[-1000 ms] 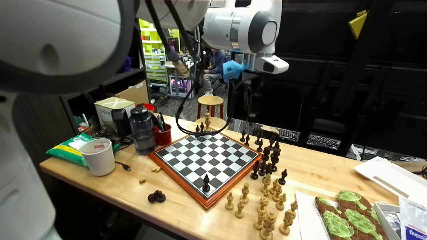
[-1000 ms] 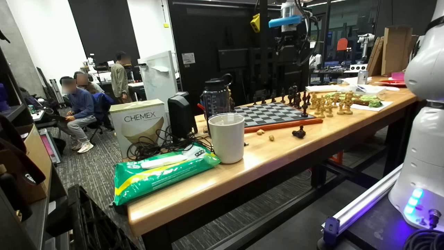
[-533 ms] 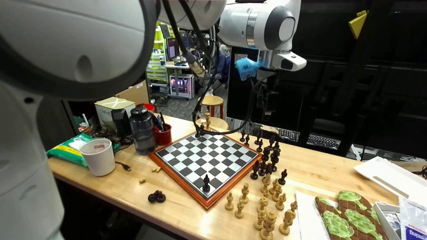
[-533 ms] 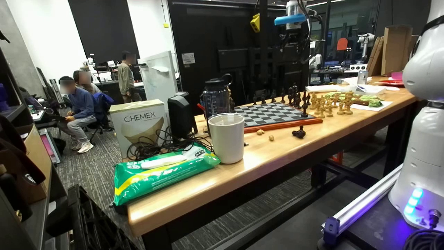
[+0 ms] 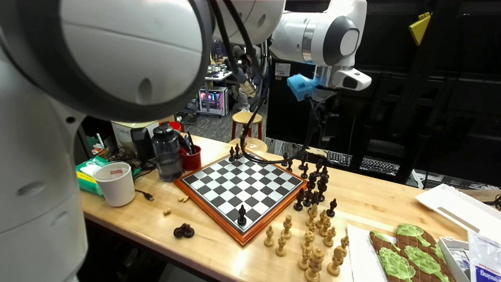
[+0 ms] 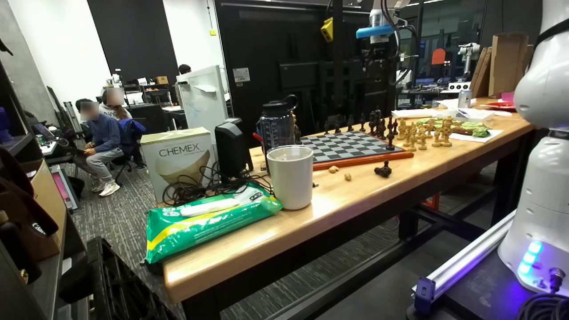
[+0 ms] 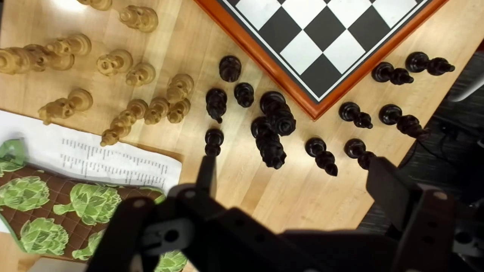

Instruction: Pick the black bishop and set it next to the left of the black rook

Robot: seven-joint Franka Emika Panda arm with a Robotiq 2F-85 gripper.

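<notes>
Our arm point(image 5: 291, 39) sits further toward 3 o'clock, gripper point(image 7: 293, 166) spread. Wrist view: black pieces point(image 7: 269, 149) between board point(image 7: 363, 70) (12 o'clock) and table point(image 7: 348, 206) edge (4); we can't tell which is bishop. Red cup point(image 5: 191, 161) holds pens point(image 5: 191, 143).

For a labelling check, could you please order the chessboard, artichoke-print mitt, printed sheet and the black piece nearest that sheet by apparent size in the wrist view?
By what shows:
1. Chessboard, cropped at the top
2. Mitt, partly behind the gripper
3. Printed sheet
4. Black piece, clearly smallest
</notes>
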